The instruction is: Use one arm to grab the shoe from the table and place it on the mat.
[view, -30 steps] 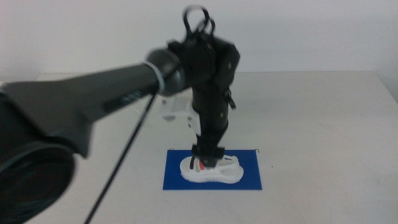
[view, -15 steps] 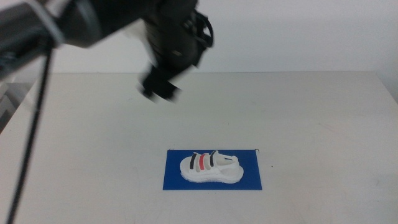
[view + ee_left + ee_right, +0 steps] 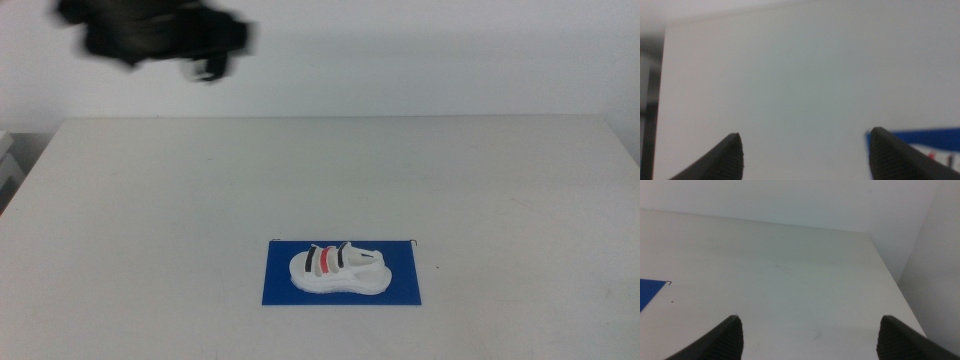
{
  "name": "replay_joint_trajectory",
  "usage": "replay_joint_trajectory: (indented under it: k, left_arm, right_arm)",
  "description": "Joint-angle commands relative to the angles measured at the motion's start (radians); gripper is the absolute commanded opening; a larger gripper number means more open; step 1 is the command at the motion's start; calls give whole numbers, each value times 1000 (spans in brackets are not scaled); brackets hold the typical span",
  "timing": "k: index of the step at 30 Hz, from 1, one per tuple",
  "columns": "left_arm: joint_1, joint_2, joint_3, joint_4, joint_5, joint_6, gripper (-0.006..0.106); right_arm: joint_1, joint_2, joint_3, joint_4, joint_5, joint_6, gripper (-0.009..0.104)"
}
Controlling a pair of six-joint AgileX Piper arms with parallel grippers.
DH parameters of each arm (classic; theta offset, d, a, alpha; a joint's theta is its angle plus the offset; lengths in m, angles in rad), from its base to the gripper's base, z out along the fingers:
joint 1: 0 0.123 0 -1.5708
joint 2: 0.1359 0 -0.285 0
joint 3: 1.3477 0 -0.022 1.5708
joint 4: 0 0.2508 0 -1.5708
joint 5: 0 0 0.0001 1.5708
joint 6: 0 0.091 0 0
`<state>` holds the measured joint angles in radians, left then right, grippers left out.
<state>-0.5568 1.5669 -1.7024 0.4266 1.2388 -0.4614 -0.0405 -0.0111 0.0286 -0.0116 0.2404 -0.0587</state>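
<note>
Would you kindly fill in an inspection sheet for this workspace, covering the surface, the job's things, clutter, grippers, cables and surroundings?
Surface: white table, plain, with faint marks in the right wrist view.
Job's things: the shoe stands upright on the blue mat, inside its edges.
Clutter: nothing seen.
Grippers: left gripper open and empty, raised above the table's far left, blurred in the middle view; right gripper open and empty, over the table's right part, out of the middle view.
Cables: nothing seen.
Surroundings: pale wall behind the table; a white unit at the left edge, too little showing to identify.
</note>
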Motion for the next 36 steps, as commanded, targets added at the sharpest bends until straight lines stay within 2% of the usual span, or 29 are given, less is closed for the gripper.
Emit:
replay_joint_trajectory:
  k: [1,4,12,17,20,28,36]
  left_arm:
    - [83,-133,63,-69,-66,60,83]
    - [173,-269,266,-134,-309,165,83]
    - [426,-642,839,-212,-895,183,83]
    - [533,-894,1186,-309,-1202,309,83]
    - [552,-1054,1338,-323,-1271,343,83]
    - [553,-1417,1592,-347,-1252,333,83]
    - [553,-1588,1723,-363,-1248,301,83]
  right_arm:
    - [-5,3,5,-8,-72,-10,78]
    - [-5,3,5,-8,-72,-10,78]
    - [-5,3,5,-8,-72,-10,78]
    - [-5,3,5,-8,-72,-10,78]
    - [-5,3,5,-8,-72,-10,78]
    - [-5,3,5,-8,-72,-10,78]
    - [-5,3,5,-8,-72,-10,78]
